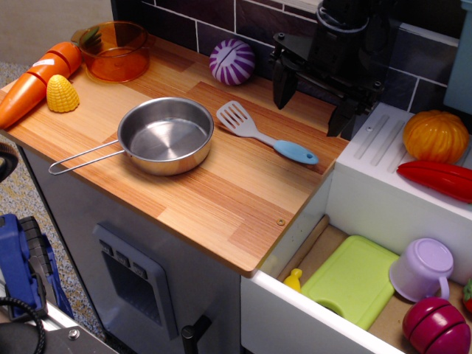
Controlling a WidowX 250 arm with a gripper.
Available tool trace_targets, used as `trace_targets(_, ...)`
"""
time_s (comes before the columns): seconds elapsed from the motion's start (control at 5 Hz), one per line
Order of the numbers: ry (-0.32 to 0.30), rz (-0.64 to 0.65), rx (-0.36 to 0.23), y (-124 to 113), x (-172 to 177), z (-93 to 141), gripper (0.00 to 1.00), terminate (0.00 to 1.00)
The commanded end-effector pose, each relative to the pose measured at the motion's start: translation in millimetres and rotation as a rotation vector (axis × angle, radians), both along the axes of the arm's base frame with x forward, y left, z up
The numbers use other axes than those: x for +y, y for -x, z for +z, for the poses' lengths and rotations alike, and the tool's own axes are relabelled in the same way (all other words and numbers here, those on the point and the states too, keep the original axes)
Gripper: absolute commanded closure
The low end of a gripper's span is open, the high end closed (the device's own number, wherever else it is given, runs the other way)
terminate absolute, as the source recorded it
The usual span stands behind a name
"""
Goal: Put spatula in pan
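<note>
The spatula (262,132) lies flat on the wooden counter, its slotted grey head toward the back left and its light-blue handle toward the front right. The shiny steel pan (166,135) stands just left of it, empty, its wire handle reaching to the left. My black gripper (313,102) hangs open and empty above the counter's back right, behind and to the right of the spatula; its two fingers stand wide apart.
An orange transparent pot (114,50), a toy carrot (35,80) and a corn piece (62,94) sit at the back left. A purple-white ball (231,61) stands by the wall. A white sink (391,184) to the right holds toys.
</note>
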State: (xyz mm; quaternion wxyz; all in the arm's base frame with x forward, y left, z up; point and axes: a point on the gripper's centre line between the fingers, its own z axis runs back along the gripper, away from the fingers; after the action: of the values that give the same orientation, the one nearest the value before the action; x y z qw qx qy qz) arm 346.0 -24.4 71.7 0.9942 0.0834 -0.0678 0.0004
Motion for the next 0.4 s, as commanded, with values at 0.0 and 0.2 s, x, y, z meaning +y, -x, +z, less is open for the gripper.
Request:
trace_targets(0.0, 0.0, 0.0, 0.0, 0.0, 0.0, 0.0, 0.0, 0.0)
trace_targets(0.2, -0.092, 0.167, -0.032, -0.4, -5.5, -4.1, 0.0, 0.0)
